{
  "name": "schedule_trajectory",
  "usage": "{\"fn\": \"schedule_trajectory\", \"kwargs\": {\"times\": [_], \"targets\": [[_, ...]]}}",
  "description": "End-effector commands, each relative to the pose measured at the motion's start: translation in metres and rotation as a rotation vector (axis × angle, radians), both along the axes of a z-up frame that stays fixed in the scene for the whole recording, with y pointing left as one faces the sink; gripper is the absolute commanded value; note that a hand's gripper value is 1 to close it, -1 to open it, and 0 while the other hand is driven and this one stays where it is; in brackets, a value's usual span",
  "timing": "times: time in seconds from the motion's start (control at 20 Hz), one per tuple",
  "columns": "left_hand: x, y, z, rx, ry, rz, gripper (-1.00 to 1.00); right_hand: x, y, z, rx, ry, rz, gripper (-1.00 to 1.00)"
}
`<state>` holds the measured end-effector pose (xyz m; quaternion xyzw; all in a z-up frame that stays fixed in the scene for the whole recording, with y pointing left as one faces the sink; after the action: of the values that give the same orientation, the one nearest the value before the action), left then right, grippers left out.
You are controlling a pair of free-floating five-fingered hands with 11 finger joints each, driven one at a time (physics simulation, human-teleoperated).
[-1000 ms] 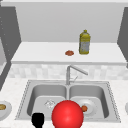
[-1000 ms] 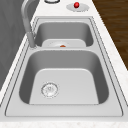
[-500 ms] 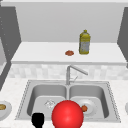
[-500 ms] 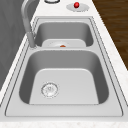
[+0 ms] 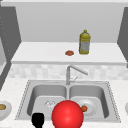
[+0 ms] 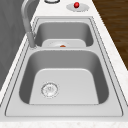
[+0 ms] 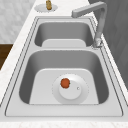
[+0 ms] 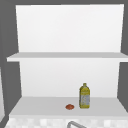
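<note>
No hand is at the sink's (image 5: pixel 24 98) near rim. A dark shape shows low in the front view, but it stays in place and is not at the sink. Just to its right is a big red ball (image 5: pixel 67 115), which is not at the sink either.

Judged from this, no hand is at work at the sink and no grip is made there. A next move would call for bringing a hand in first, since none is at the sink.

In the right basin a plate (image 7: pixel 75 95) carries a small orange fruit (image 7: pixel 65 83).
</note>
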<state>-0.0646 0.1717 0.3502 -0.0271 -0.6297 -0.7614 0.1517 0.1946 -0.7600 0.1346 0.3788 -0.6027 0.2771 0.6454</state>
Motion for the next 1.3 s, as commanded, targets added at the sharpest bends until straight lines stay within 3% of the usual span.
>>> {"fn": "schedule_trajectory", "kwargs": {"times": [0.0,0.45,1.15,1.25], "targets": [[0.0,0.0,0.0,0.0,0.0,0.0,0.0,0.016,0.018,-0.004,-0.105,-0.102,-0.003,-1.0],[0.0,0.0,0.0,0.0,0.0,0.0,0.0,0.042,0.058,-0.01,-0.178,-0.124,-0.024,-1.0],[0.0,0.0,0.0,0.0,0.0,0.0,0.0,0.038,0.103,-0.01,-0.245,-0.122,-0.04,-1.0],[0.0,0.0,0.0,0.0,0.0,0.0,0.0,0.034,0.113,-0.009,-0.24,-0.096,-0.039,-1.0]]}}
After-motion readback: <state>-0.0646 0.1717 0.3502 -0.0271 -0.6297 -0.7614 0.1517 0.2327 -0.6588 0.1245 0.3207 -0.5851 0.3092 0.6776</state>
